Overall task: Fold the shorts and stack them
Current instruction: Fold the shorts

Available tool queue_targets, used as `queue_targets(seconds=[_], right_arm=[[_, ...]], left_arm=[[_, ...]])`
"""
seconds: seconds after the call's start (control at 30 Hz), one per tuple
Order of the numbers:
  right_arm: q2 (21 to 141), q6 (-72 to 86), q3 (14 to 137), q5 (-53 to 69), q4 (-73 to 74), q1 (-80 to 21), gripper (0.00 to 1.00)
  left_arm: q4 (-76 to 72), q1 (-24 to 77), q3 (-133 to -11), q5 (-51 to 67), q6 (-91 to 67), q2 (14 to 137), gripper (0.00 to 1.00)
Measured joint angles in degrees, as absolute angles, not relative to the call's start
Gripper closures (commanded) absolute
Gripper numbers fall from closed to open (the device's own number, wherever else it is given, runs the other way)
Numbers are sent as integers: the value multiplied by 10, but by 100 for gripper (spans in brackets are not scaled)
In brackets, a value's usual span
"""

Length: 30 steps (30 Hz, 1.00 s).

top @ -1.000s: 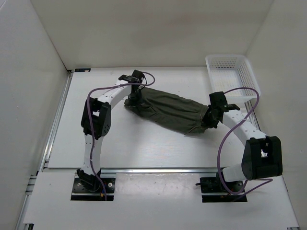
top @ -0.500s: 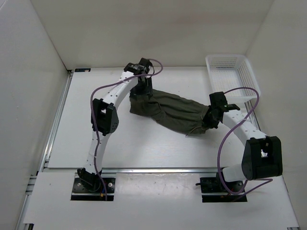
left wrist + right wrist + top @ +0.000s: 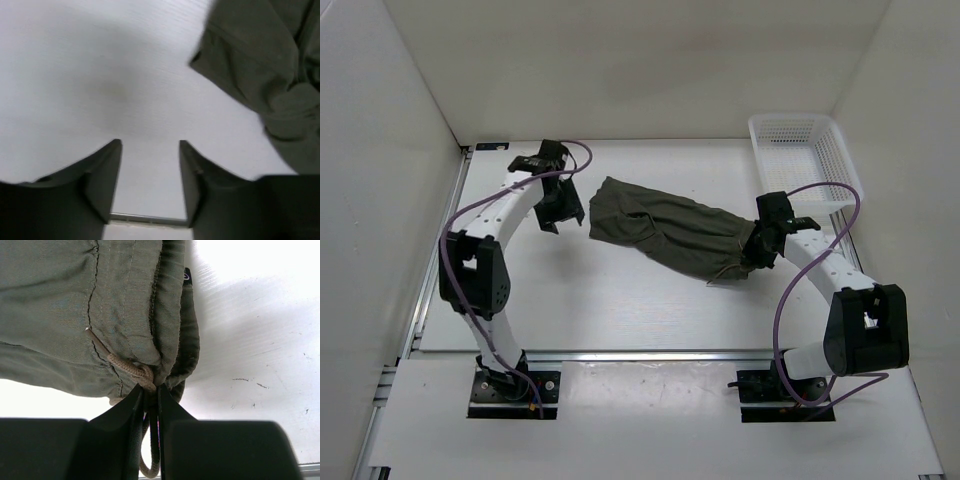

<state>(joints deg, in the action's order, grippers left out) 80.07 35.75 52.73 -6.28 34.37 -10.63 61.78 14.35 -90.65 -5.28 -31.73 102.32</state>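
Note:
The dark olive-green shorts (image 3: 670,228) lie bunched in a long strip across the middle of the table, running from upper left to lower right. My right gripper (image 3: 753,252) is shut on the waistband end of the shorts (image 3: 125,315), pinching fabric and the tan drawstring (image 3: 125,367) between its fingers. My left gripper (image 3: 558,212) hangs open just left of the strip's far end, apart from it, with bare table between its fingers (image 3: 102,180). That end of the shorts (image 3: 265,65) shows at the upper right of the left wrist view.
A white mesh basket (image 3: 805,160) stands at the back right corner of the table (image 3: 620,300). White walls close in the left, back and right sides. A metal rail (image 3: 650,353) runs along the table's near edge.
My left gripper has opened, let go of the shorts' far end and swung left off the fabric. The far end now rests on the table. The right gripper has not moved.

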Motion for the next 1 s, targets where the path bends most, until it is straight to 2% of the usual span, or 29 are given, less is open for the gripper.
queue_targets(seconds=[0.07, 0.2, 0.33, 0.4, 0.57, 0.63, 0.7, 0.87, 0.93, 0.97, 1.0], right_arm=[[801, 357, 527, -63, 343, -106, 100], [801, 357, 527, -63, 344, -106, 100], [801, 358, 527, -63, 343, -106, 100], [799, 357, 527, -63, 344, -106, 100], [792, 357, 527, -63, 344, -106, 100], [790, 356, 527, -63, 344, -106, 100], [790, 356, 527, -63, 345, -106, 100], [790, 356, 527, -63, 345, -106, 100], [790, 356, 527, -63, 345, -106, 100], [790, 356, 527, -63, 345, -106, 100], [790, 356, 527, -63, 345, -106, 100]], left_arm=[[593, 148, -900, -23, -318, 1046, 16], [561, 169, -917, 23, -310, 1147, 16], [551, 183, -939, 45, -308, 1230, 21], [553, 185, -955, 46, -310, 1233, 24], [537, 184, -986, 42, -317, 1234, 39], [534, 183, -989, 37, -321, 1234, 39], [535, 183, -989, 31, -325, 1235, 32], [535, 182, -993, 23, -330, 1242, 34], [534, 182, -998, 23, -329, 1256, 44], [533, 182, -1000, 23, -329, 1265, 71], [539, 182, -1007, 23, -328, 1273, 86]])
